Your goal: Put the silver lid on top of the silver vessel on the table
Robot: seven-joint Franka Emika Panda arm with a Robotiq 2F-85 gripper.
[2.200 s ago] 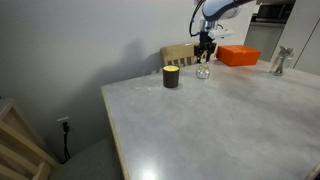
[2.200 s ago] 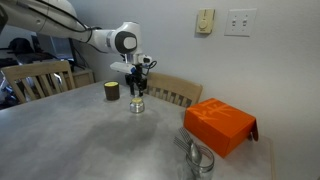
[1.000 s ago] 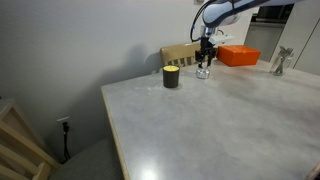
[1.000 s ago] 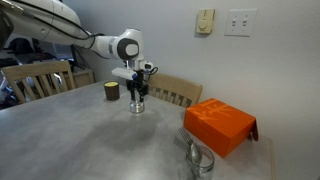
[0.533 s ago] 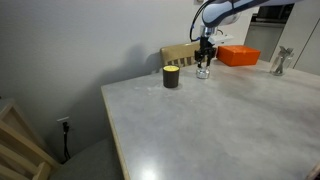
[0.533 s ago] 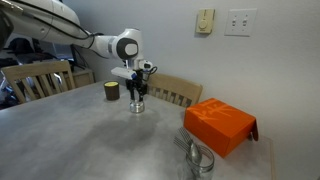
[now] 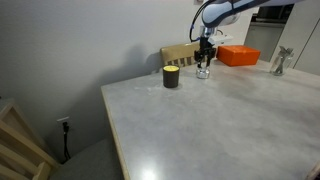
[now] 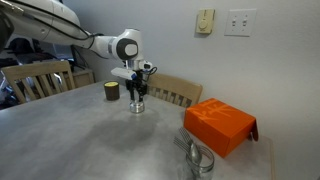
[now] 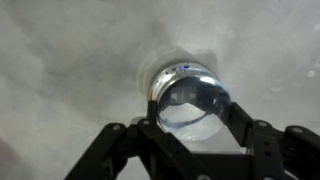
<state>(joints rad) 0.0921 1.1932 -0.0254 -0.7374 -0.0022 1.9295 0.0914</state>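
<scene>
Table [image 7: 200,125] is spreading out pale grey and faintly marbled under me, filling most of both exterior views. A wooden chair [image 8: 178,90] is sitting just behind its far edge. An orange box [image 8: 220,123] is lying flat on the tabletop, well apart from where I am working. The black cup [image 7: 171,77] with its yellowish rim is standing upright near me.

Beside that cup, the silver vessel [image 7: 203,73] is sitting upright on the table, and I am hanging straight down over it. In the wrist view its bright rim [image 9: 175,72] is showing just beyond the silver lid [image 9: 190,100], which is lying shiny and round over the vessel's mouth; whether it is fully seated, I cannot tell.

My gripper [image 9: 192,124] is straddling that lid, one dark finger [image 9: 140,132] at each side of it, right at its edge. Whether they are pressing on the lid or just clear of it, I cannot tell from here.
</scene>
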